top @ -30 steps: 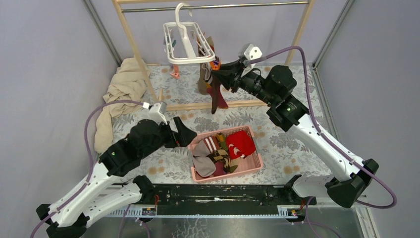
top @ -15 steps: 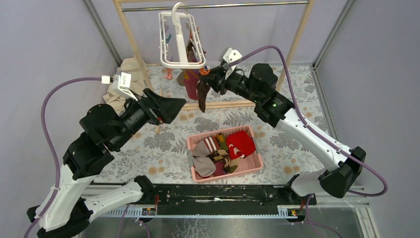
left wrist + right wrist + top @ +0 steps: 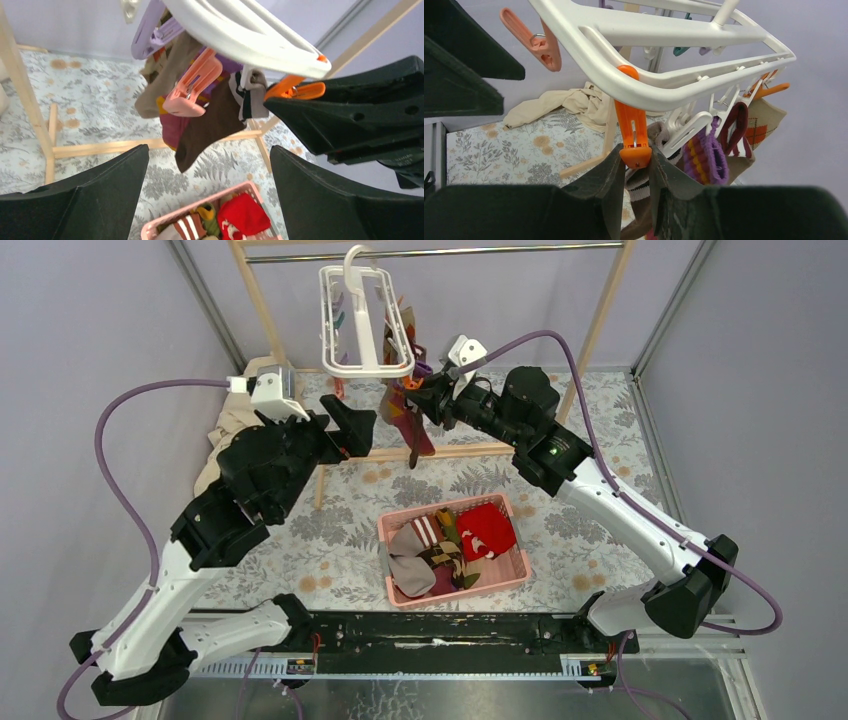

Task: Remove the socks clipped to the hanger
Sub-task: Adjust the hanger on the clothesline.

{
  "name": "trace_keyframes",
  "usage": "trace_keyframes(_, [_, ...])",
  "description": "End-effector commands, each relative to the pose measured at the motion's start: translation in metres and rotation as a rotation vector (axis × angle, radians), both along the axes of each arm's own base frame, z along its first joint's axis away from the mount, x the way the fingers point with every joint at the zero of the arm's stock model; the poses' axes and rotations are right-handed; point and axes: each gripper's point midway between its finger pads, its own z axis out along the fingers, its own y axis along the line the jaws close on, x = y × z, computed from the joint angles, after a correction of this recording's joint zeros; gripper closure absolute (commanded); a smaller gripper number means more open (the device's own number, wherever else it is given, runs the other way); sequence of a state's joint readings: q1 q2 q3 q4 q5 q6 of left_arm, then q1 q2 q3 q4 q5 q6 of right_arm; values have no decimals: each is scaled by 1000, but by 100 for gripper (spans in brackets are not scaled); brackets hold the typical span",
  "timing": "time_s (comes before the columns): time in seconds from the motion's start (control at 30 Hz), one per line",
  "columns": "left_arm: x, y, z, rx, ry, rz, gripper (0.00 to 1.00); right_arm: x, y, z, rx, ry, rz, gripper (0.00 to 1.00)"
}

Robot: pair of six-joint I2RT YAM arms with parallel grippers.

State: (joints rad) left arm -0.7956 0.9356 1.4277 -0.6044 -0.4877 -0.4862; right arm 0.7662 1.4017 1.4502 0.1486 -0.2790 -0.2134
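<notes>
Progress:
- Left pincer (image 3: 358,428) is spread wide and empty. It hovers just left of the hanging socks (image 3: 405,420) and below the hanger (image 3: 365,370).
- The hanger hangs by its hook from the top bar of the wooden frame (image 3: 258,310), tilted steeply. The clips on its left side look bare, including a pink clip (image 3: 192,92) and a lilac one.
- Several socks are still clipped in a bunch under its right side: a brown one, a magenta one, a purple-striped one and an argyle one (image 3: 764,125). The exact count cannot be told.
- Right pincer (image 3: 415,400) is narrowed on the orange clip (image 3: 634,130). The clip's tip sits at the gap between the fingers. A striped sock hangs behind the fingers, not pinched by them.
- The basket (image 3: 460,590), below and near the arms, already holds a heap of socks: red, striped and olive.
- Judgement: past halfway. The remaining bunch has to come off sock by sock.

Surface and room:
- A beige cloth (image 3: 569,102) lies crumpled at far left by the frame's foot.
- The desk (image 3: 350,530) has a grey floral cover, and the frame's base rail lies across it.
- Plain lilac walls stand on three sides, with metal corner posts.
</notes>
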Motion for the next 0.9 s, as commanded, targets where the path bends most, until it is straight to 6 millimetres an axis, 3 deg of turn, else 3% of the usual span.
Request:
trace_keyframes(0.0, [15, 15, 35, -16, -159, 106, 1, -6, -5, 42, 76, -92, -13, 71])
trace_keyframes(0.23, [29, 19, 52, -4, -251, 176, 3, -5, -6, 40, 75, -91, -19, 71])
trace_keyframes(0.5, [46, 15, 57, 57, -280, 224, 40, -7, -7, 38, 79, -93, -15, 71])
trace_keyframes(0.57, [48, 16, 58, 69, -278, 236, 45, -8, -7, 37, 77, -90, -12, 69])
trace_keyframes(0.8, [50, 24, 58, 96, -264, 282, 52, -13, -14, 37, 74, -85, -23, 36])
trace_keyframes(0.87, [49, 28, 58, 103, -258, 298, 52, -14, -21, 40, 72, -90, -41, 31])
